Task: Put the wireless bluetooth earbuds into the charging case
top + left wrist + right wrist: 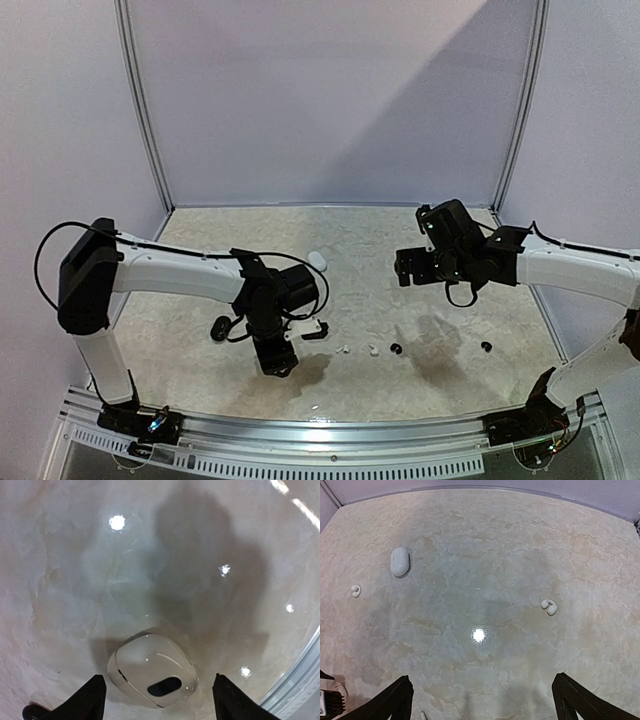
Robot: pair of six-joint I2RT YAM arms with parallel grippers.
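Note:
A white pebble-shaped charging case (150,670) with a dark oval mark lies on the table between my left gripper's (162,702) open fingers, untouched. In the top view the left gripper (278,362) points down and hides this case. My right gripper (405,268) hovers open and empty above the table's right middle; in its wrist view (485,700) nothing lies between the fingers. Two white earbuds (549,607) (355,590) lie ahead of it. Two more white earbuds (343,350) (373,351) and two black earbuds (396,348) (486,346) lie in a row near the front.
A second closed white case (317,260) lies mid-table; it also shows in the right wrist view (400,561). A black case (220,327) sits left of the left wrist. A metal rail (320,432) runs along the near edge, and walls enclose the table.

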